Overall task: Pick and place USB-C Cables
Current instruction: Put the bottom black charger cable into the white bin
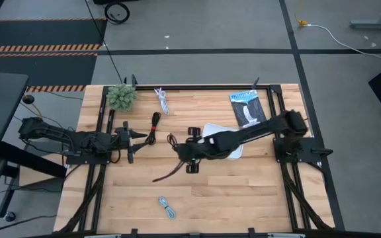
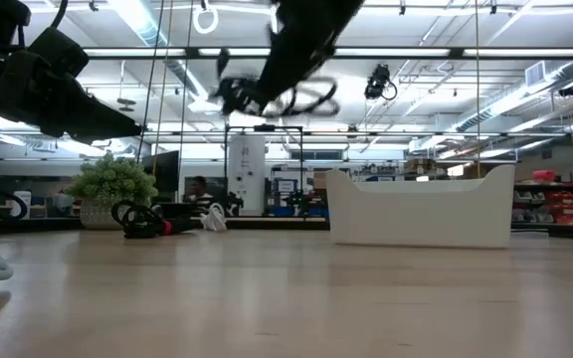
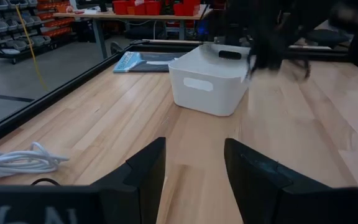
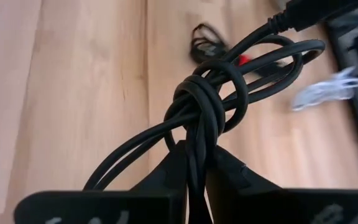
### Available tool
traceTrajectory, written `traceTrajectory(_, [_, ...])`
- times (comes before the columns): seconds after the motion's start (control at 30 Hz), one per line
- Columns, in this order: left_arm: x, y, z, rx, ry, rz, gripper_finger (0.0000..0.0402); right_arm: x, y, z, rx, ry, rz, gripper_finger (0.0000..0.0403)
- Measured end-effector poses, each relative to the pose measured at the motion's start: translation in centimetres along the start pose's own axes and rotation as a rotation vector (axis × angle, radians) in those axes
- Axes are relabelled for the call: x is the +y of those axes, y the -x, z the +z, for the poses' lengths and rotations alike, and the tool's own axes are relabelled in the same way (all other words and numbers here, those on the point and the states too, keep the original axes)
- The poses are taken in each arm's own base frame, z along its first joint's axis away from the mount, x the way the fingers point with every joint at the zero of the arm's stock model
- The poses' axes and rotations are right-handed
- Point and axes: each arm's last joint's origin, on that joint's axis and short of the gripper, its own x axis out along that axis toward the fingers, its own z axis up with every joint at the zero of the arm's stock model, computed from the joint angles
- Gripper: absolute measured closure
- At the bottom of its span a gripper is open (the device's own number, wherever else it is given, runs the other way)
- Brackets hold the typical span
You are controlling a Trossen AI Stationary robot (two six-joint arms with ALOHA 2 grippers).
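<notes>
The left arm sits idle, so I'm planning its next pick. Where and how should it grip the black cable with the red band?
Grip the black cable with the red band across its narrow middle, coming straight down from above: it lies flat on the table, elongated, just ahead of the left gripper, whose fingers are open.

The knotted plain black cable [image 4: 204, 118] is cut off below by the right claw [image 4: 194, 171]; the white rounded rectangular tray [image 1: 233, 151] is half hidden under that arm.

2 black jointed arms (matte housings) with wedge-shaped dark fingers [image 3: 143, 174].
</notes>
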Motion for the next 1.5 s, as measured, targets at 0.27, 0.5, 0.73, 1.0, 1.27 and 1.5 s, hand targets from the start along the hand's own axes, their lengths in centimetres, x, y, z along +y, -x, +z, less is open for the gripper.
traceTrajectory(0.27, [0.0,0.0,0.0,0.001,0.000,0.001,0.0230,-1.4,6.1,-2.6,-0.073,-0.043,-0.060,0.0358])
traceTrajectory(0.5, [0.0,0.0,0.0,0.001,0.000,0.000,0.0230,-2.8,8.4,-7.6,-0.100,-0.182,-0.035,0.0358])
traceTrajectory(0.73, [0.0,0.0,0.0,0.001,0.000,0.000,0.0230,-3.9,10.3,-10.8,-0.113,-0.329,-0.019,0.0357])
traceTrajectory(1.0, [0.0,0.0,0.0,0.000,0.000,0.000,0.0230,-4.2,8.8,-14.6,-0.059,-0.430,-0.078,0.0357])
traceTrajectory(1.27, [0.0,0.0,0.0,0.000,0.001,0.001,0.0230,-5.0,6.0,-15.6,-0.105,-0.226,-0.050,0.0357])
traceTrajectory(1.5, [0.0,0.0,0.0,0.000,0.000,0.000,0.0230,-5.6,5.6,-16.1,-0.052,0.058,-0.043,0.0357])
